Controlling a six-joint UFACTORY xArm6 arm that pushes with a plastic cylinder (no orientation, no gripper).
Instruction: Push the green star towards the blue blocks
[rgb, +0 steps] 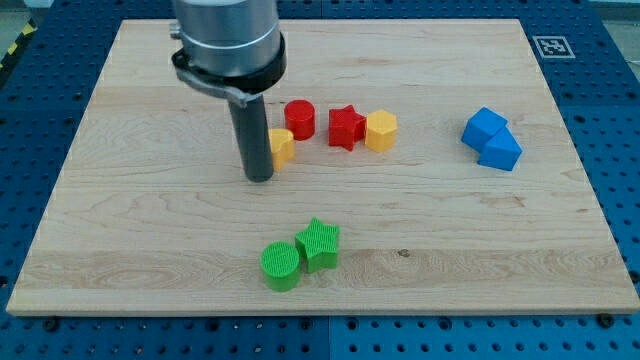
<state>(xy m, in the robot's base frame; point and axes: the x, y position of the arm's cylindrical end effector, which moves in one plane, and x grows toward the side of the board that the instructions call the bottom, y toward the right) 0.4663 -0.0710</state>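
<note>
The green star (319, 243) lies low on the wooden board, touching a green cylinder (281, 265) at its lower left. Two blue blocks sit together at the view's right: a blue cube-like block (485, 128) and a blue wedge-like block (501, 152). My tip (260, 177) rests on the board above and to the left of the green star, well apart from it, and just left of a yellow block (282, 146) that the rod partly hides.
A red cylinder (299, 119), a red star (346, 127) and a yellow hexagonal block (381, 131) form a row at the upper middle. The wooden board (120, 220) lies on a blue perforated table; a marker tag (551, 45) sits at the upper right.
</note>
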